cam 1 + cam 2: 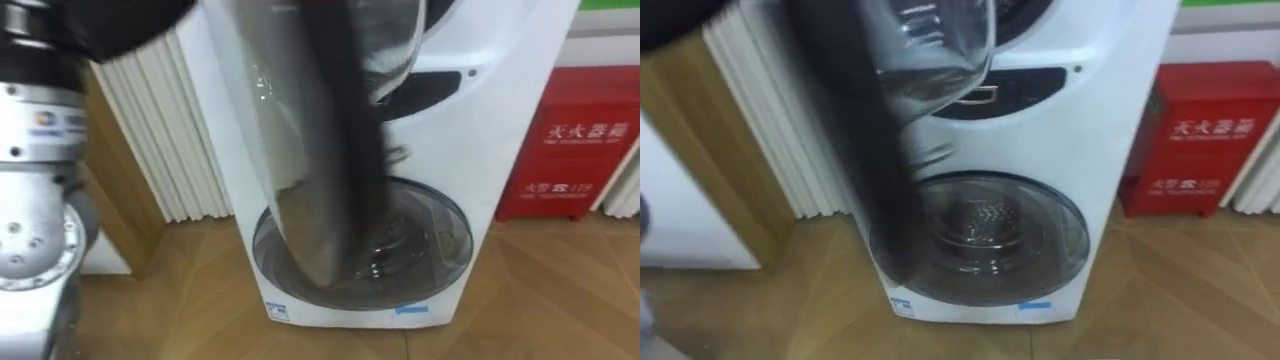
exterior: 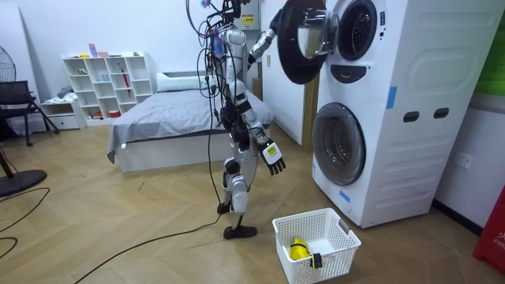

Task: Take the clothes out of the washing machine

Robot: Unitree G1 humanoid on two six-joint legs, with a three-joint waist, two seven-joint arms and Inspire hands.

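A white stacked washing machine point(image 2: 410, 102) stands before me. Its upper round door point(image 2: 304, 39) is swung open, and its dark rim and glass bowl point(image 1: 330, 130) hang close in front of my head. The upper drum opening point(image 2: 357, 30) looks dark inside. The lower door point(image 1: 985, 235) is closed. My left arm is raised, with my left hand point(image 2: 274, 33) at the edge of the open door. My right hand point(image 2: 272, 155) hangs open at hip height, holding nothing. A white laundry basket point(image 2: 343, 237) sits on the floor by my feet with a yellow and black item point(image 2: 300, 251) inside.
A red cabinet point(image 1: 580, 130) stands right of the machine, and a white ribbed panel point(image 1: 170, 140) and wooden board to its left. Behind me are a bed point(image 2: 173, 118), a white shelf unit point(image 2: 106, 83), a chair point(image 2: 16, 102) and a fan base point(image 2: 16, 183).
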